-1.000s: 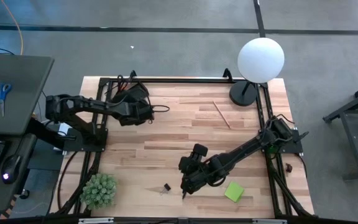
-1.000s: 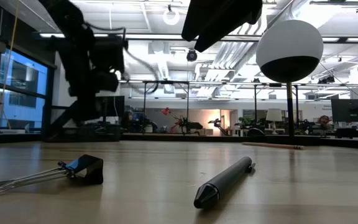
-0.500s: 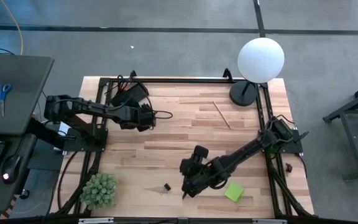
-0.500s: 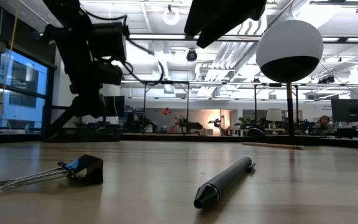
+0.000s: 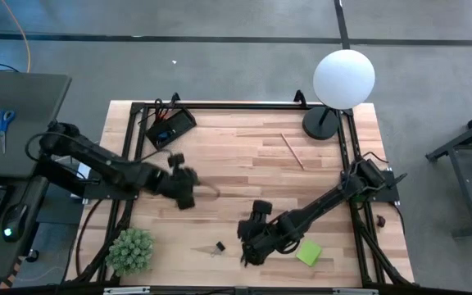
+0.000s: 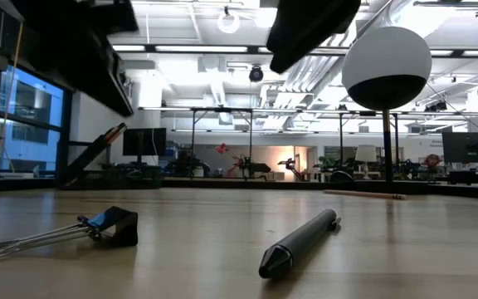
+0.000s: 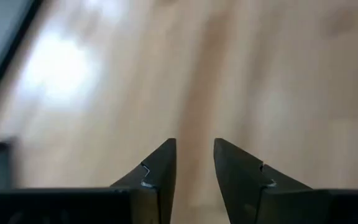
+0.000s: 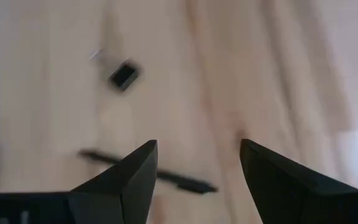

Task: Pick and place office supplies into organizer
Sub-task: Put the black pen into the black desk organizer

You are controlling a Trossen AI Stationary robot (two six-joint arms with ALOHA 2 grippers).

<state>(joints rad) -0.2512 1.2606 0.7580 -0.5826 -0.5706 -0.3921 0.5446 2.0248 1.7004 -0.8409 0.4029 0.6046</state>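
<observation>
Below the right tool (image 8: 194, 163) — spread wide, empty — lies a slim black pen (image 8: 148, 172).

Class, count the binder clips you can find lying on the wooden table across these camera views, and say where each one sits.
1. The binder clip lies near the table's front edge, between the potted plant and the black pen. Others may be hidden under the arms.

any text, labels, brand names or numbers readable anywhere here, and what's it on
None can be read in any view.
The black pen shows no print.
The binder clip has a blue patch on it, with no legible lettering.
The green sticky-note pad looks blank.
The organizer holds a small blue item, too small to read.
The screens in the room behind the table are too far away to read.
</observation>
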